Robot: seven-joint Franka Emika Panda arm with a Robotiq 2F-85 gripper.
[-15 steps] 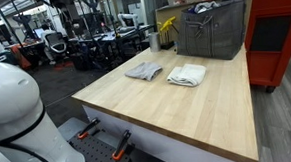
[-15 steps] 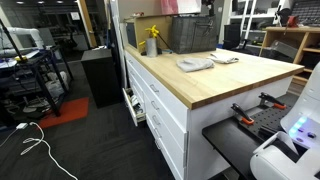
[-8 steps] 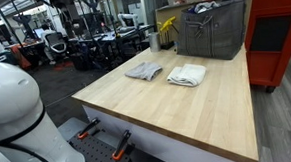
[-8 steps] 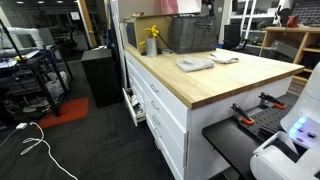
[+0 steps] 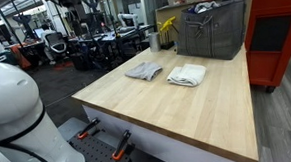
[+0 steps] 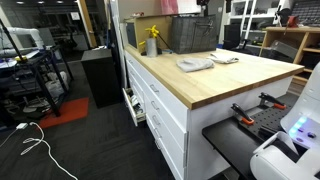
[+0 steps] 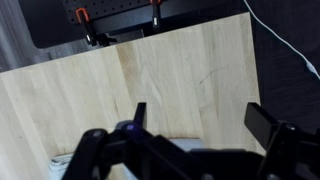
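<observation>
Towel (image 5: pixel 187 74) lies flat, long axis running toward basket (image 5: pixel 210 34).

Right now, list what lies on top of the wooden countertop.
A gray cloth and a folded white towel lie side by side; behind them stand a gray bin and a yellow item. The bin's contents are partly hidden.

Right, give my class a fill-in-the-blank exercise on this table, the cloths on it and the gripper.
1. The top of the table is made of ____.
2. Beside the white towel lies a cloth coloured ____.
3. In the wrist view the gripper hangs over the table with its jaws ____, holding nothing.

Missing words: wood; grey; open.
</observation>
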